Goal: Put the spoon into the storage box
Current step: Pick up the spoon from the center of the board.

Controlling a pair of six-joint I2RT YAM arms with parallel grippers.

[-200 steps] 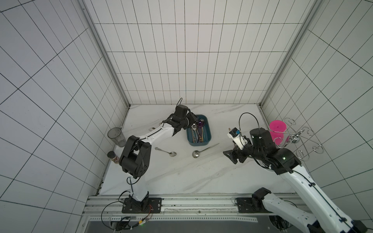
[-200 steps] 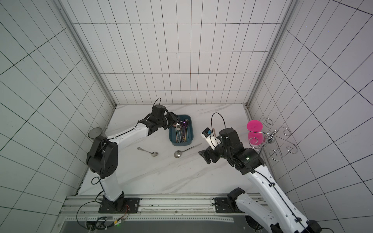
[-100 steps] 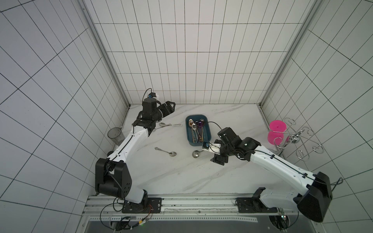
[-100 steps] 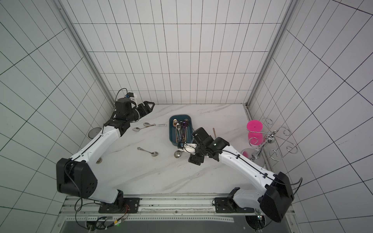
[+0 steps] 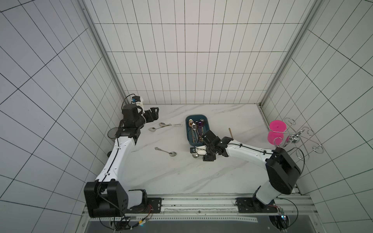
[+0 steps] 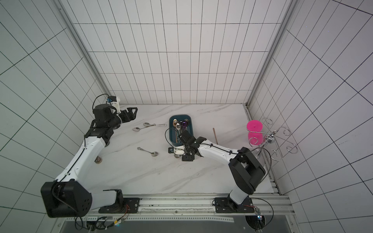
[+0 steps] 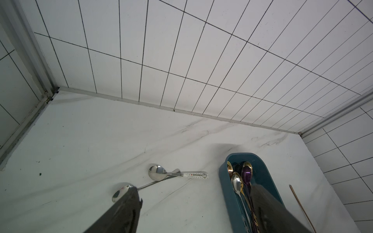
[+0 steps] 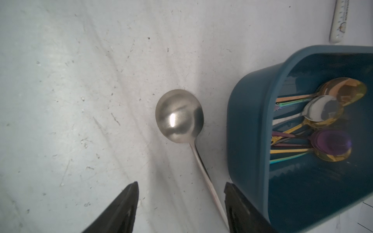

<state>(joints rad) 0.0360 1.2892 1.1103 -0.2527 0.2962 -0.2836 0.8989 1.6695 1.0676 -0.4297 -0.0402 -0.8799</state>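
The right claw (image 8: 181, 184) stands apart astride the handle of the spoon (image 8: 179, 115), which lies on the worktop (image 8: 80, 100) just beside the storage box (image 8: 248, 125). Closing off-centre could skid the handle away or bump the box wall.

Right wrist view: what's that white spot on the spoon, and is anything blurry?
Right wrist view: the spot is glare on the spoon bowl; the close fingers look soft. Left wrist view: its fingers are likewise blurred.
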